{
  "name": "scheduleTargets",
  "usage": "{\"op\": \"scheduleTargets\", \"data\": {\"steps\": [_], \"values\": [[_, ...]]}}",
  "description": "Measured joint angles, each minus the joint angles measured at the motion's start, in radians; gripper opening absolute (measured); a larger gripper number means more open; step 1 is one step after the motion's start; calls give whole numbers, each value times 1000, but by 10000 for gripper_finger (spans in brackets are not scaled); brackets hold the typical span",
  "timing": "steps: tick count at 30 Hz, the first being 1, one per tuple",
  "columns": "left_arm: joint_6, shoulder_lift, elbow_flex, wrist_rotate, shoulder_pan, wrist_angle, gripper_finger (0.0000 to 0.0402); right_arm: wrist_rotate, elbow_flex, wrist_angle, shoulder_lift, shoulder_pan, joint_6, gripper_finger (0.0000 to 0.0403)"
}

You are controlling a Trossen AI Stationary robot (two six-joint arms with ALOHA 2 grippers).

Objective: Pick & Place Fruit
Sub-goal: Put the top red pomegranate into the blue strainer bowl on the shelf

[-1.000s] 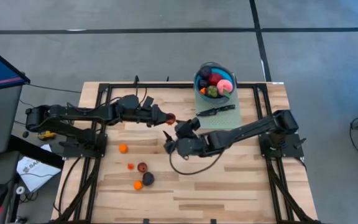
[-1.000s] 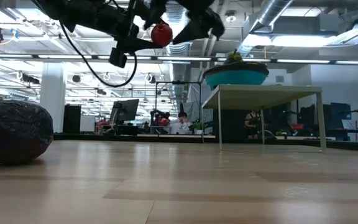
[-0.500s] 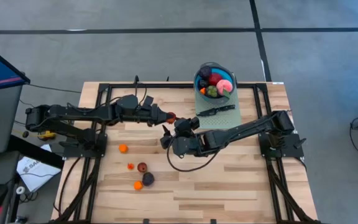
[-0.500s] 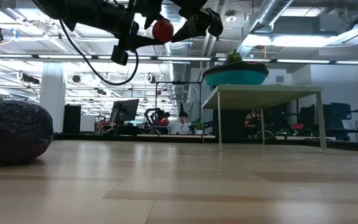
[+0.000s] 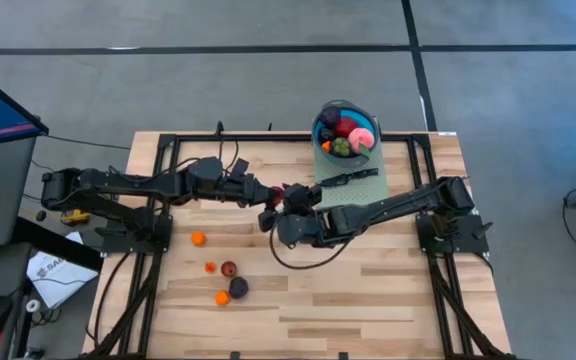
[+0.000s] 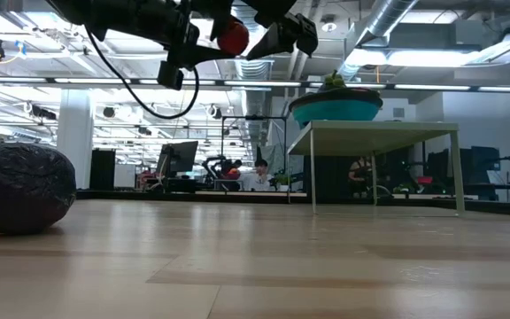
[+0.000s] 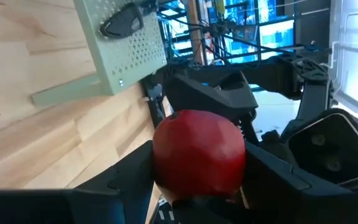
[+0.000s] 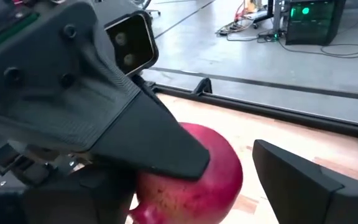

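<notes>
Left gripper (image 7: 197, 186): closed on red fruit (image 7: 199, 157), held above the table at mid-table.
Right gripper (image 8: 229, 180): fingers spread, set on either side of the same fruit, facing the left gripper; no grip made out yet.
Step judged: hand-over from left to right.
Done well: the right fingers should be closed firmly before the left grip is released.
Bowl (image 5: 346, 128): beyond the right gripper, on a raised stand, fruit already inside.
Loose fruit (image 5: 228, 269): below both grippers, on the table.
Knife (image 5: 348, 178): near the right gripper, on the stand.
Writing: none readable.
</notes>
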Motion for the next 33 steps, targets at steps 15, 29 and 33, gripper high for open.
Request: {"op": "scheduleTargets", "data": {"steps": [15,29,33], "values": [[1,0,-2,-2,-9,-4,219,-70,0,-6,-1,1,1,177],[253,-1,1,113,67,79,338,-282,-4,-305,-101,51,176,177],[370,-1,1,226,102,91,346,-348,-5,-435,-156,79,206,183]]}}
